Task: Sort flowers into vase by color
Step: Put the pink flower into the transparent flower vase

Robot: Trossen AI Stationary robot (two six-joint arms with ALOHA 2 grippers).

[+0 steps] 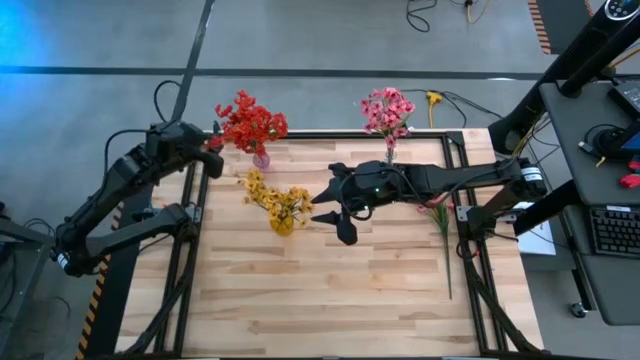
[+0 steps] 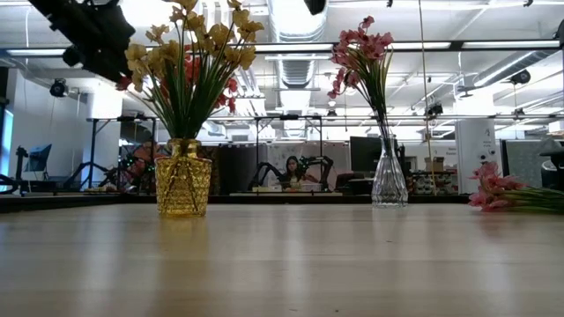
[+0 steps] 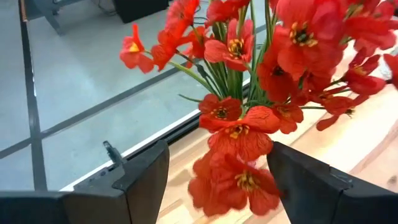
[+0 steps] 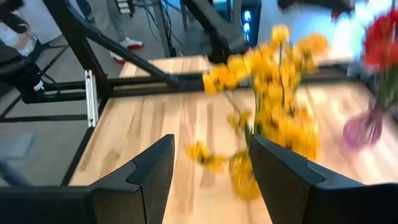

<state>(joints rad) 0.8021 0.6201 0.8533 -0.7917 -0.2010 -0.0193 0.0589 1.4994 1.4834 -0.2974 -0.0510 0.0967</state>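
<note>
Left gripper (image 1: 213, 150): it is at the far left edge of the table (image 1: 330, 290), just beside the red flowers (image 1: 250, 123). In the left wrist view its two dark fingers (image 3: 140, 177) stand wide apart, with red blossoms between them, but they hold nothing.

Right gripper (image 1: 335, 212): it hangs over the middle of the table, just to the right of the yellow flowers (image 1: 278, 203). In the right wrist view its fingers (image 4: 152, 168) are spread open and empty, and the yellow bunch is in front of them.

Red flowers: they stand in a small pinkish vase (image 1: 261, 159) near the far left edge of the table.

Yellow flowers: they stand in an amber glass vase (image 2: 183, 182), nearer to the middle, in front of the red bunch.

Pink flowers (image 1: 387, 110): one bunch stands upright in a clear glass vase (image 2: 389, 180) at the far edge of the table, beyond the right arm.

Loose pink sprig (image 1: 440, 222): it lies flat on the table at the right side, under the right arm, with its long green stem pointing to the near edge. In the low view its blossoms (image 2: 493, 189) rest on the wood at the right.

Room behind: a person (image 2: 291, 169) sits far off, behind the table.
</note>
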